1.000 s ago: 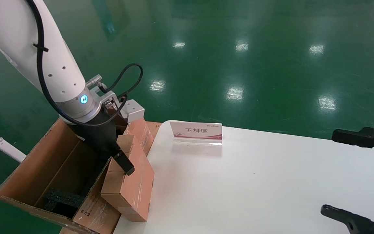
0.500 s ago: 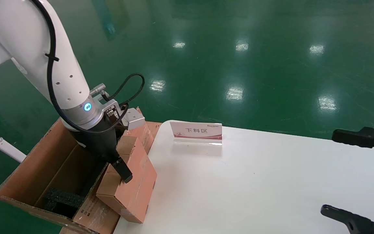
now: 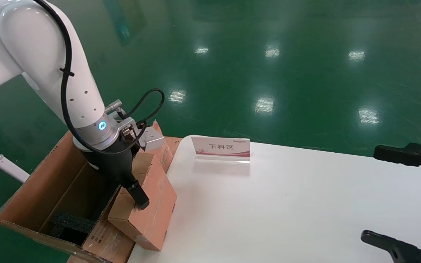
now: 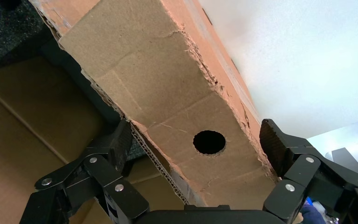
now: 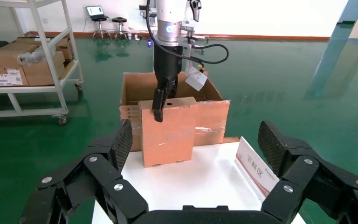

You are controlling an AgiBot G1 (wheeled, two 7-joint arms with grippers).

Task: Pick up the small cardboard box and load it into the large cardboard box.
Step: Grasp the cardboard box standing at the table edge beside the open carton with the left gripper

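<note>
Table, white, carries a sign with red print near its far edge. Off its left end stands the large box, flaps upright, black foam on its floor, glossy tape and small print on the side facing the table. Between that side and the table edge the small box stands on end, tilted, its upper part leaning against the large box's rim, its lower corner on the table; whether it is also lifted cannot be told. The left gripper comes down onto its top narrow face, the one with the round hole, with 1 finger on each broad side, not closed against the cardboard. The right gripper hangs over the table's right end, fingers spread wide around nothing.
</note>
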